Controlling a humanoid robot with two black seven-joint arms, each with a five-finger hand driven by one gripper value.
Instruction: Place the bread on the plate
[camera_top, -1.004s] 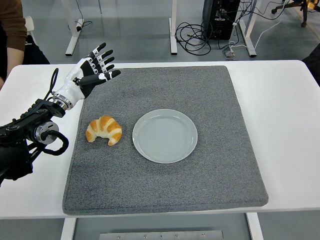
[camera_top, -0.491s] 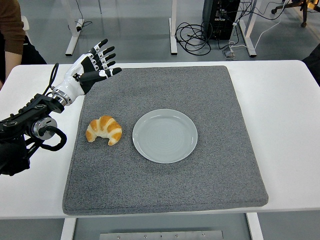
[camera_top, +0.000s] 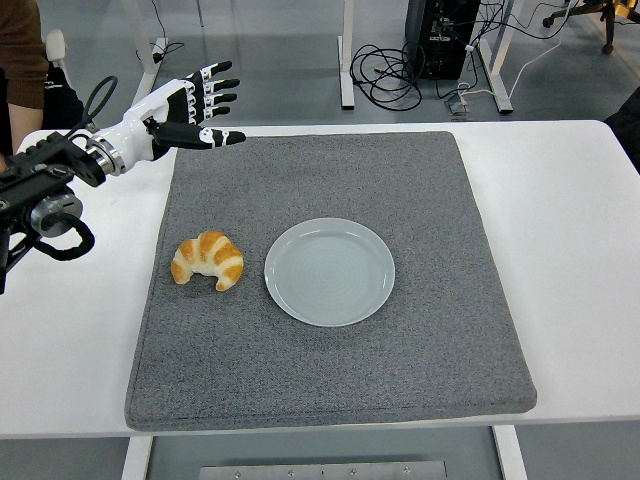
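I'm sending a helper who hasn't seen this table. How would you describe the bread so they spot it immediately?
Find the grey mat covering most of the white table. Near its middle sits a round pale plate, bare. The bread lies on the mat just left of the plate, not touching it: a golden-brown, curved croissant, the only food and the only warm-coloured thing there.

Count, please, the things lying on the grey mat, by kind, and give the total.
Croissant: 1
Plate: 1
Total: 2
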